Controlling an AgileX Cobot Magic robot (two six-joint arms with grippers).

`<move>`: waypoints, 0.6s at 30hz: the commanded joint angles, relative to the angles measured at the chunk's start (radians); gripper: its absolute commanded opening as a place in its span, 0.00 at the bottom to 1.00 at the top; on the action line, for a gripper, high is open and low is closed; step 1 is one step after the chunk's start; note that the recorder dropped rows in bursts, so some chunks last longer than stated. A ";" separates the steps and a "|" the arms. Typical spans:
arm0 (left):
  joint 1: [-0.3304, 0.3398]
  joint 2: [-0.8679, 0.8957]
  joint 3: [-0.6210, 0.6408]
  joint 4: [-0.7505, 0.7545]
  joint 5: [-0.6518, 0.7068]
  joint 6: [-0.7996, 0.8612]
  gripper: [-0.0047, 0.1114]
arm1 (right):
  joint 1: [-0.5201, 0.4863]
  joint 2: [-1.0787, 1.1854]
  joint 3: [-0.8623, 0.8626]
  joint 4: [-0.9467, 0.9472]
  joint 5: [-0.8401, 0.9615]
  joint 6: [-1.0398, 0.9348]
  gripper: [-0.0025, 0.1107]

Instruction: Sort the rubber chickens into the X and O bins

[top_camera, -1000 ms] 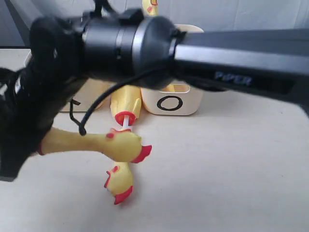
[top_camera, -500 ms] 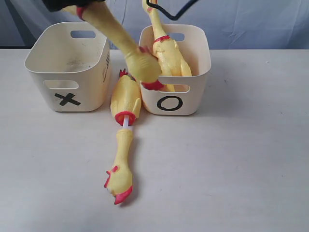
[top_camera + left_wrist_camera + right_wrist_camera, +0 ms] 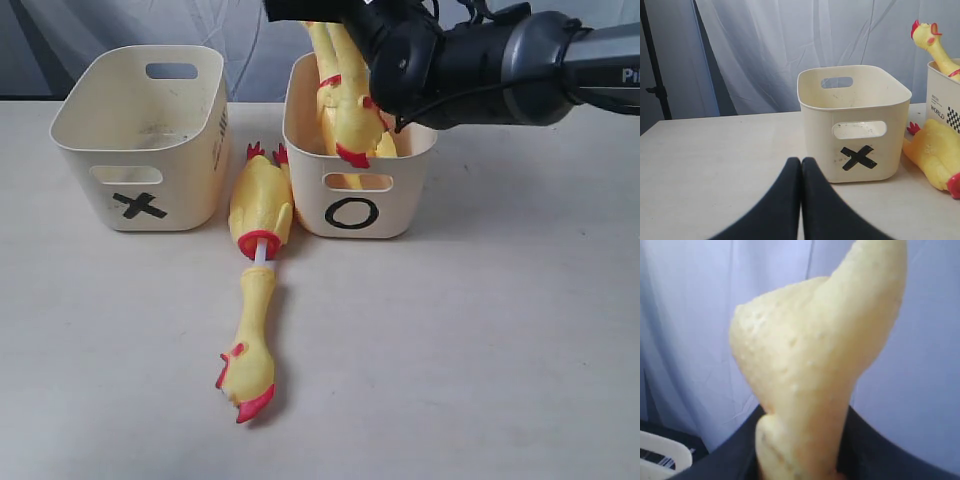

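Rubber chickens — three, two in O bin, one on table

Blurry yellow rubber chicken in dark end effector, curtain behind

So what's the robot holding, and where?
The right gripper holds a rubber chicken by its body end, head down in the O bin. The left gripper holds nothing.

X bin open above, O bin crowded by chickens and right arm
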State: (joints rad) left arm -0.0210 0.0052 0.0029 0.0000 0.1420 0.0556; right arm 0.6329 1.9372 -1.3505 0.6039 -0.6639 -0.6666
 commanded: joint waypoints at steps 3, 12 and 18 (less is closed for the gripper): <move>0.000 -0.005 -0.003 -0.007 -0.008 0.000 0.04 | -0.074 0.021 -0.030 -0.251 -0.085 0.372 0.02; 0.000 -0.005 -0.003 -0.007 -0.008 0.000 0.04 | -0.157 0.151 -0.126 -0.386 -0.073 0.425 0.02; 0.000 -0.005 -0.003 -0.007 -0.008 0.000 0.04 | -0.173 0.210 -0.127 -0.397 0.159 0.425 0.02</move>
State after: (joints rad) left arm -0.0210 0.0052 0.0029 0.0000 0.1420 0.0556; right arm 0.4613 2.1466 -1.4692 0.2274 -0.5911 -0.2350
